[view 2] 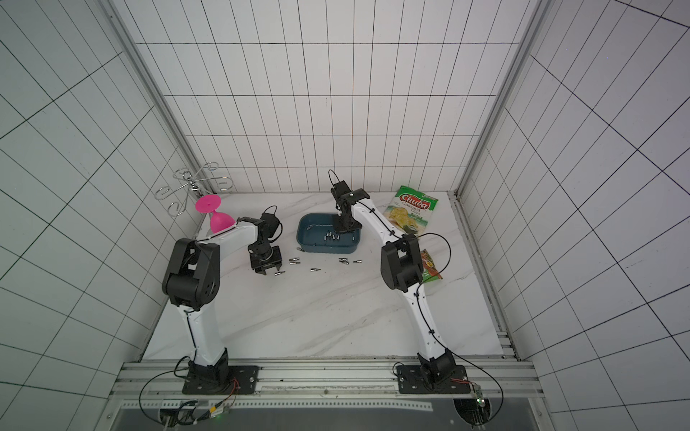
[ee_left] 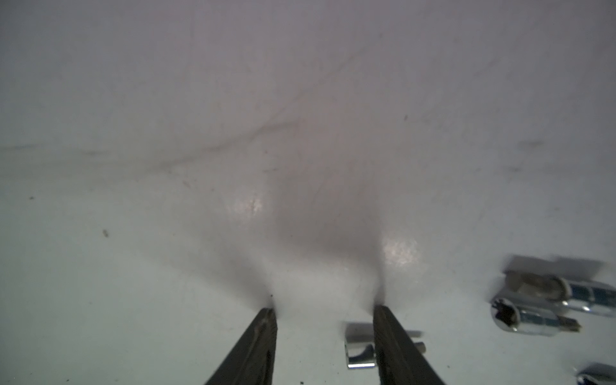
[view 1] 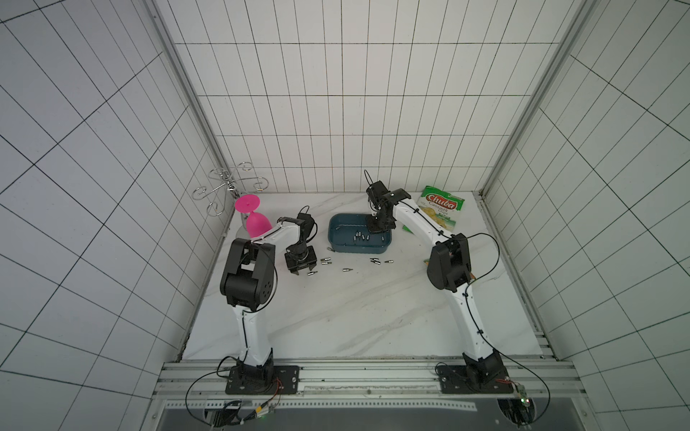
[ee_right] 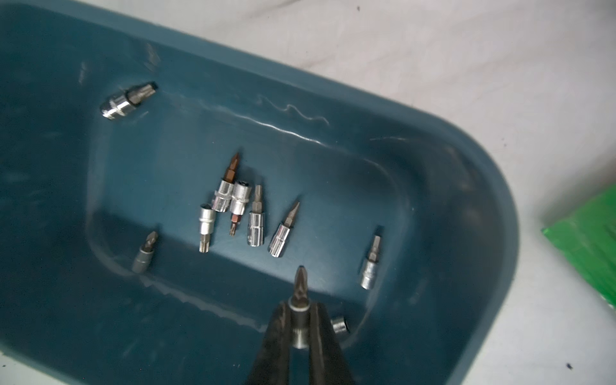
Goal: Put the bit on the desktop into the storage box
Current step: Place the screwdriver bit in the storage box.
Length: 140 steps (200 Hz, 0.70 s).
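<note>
The desktop (view 1: 354,317) is carrying everything, with the storage box (view 1: 341,233) sitting toward its back. The right arm (view 1: 470,321) is reaching over that box. The right gripper (ee_right: 300,320) is hanging above the box floor with its fingers pinched tight on a held bit (ee_right: 301,290), whose tip is pointing out past the fingertips. Several stored bits (ee_right: 256,216) are lying in the box.

The left arm (view 1: 254,336) is bending down beside the box and is the nearer arm to the loose bits (view 1: 345,269) scattered on the desktop in front of it. The left gripper (ee_left: 325,316) is standing partly open, tips down at the surface, gripping nothing.

The nearest bit (ee_left: 359,348) is lying flat and off centre. Its shiny body is sitting inside the gap against one finger, and its thin end is poking out beyond that finger. Its long axis is therefore running across the gap, along the closing direction. The wrist probably needs turning, or the gripper shifting toward that side, before it closes.
</note>
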Available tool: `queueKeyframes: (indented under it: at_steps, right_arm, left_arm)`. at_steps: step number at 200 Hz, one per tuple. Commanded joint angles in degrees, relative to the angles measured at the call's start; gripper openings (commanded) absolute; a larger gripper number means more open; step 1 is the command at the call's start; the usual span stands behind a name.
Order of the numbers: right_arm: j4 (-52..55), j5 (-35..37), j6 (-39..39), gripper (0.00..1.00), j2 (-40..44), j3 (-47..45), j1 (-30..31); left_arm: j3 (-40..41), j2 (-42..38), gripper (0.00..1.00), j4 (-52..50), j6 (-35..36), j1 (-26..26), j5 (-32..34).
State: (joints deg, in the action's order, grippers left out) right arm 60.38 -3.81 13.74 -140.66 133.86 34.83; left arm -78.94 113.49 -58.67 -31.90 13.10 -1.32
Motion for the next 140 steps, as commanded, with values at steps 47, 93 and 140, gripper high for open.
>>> queueKeyframes:
  at_steps: [47,93,140]
  right_arm:
    - [2.7,-1.0,-0.9,0.03,-4.3,3.1,-0.6]
    - [2.7,-0.9,-0.9,0.30,-4.1,3.3,-0.6]
    - [1.8,-0.1,-0.6,0.41,-0.9,2.1,-0.6]
  left_arm:
    - [0.8,-0.9,0.51,0.3,-0.1,1.7,-0.7]
    - [1.6,-1.3,0.51,0.1,-0.7,2.4,-0.8]
    - [1.9,-2.0,0.51,-0.1,-1.1,3.5,-1.3]
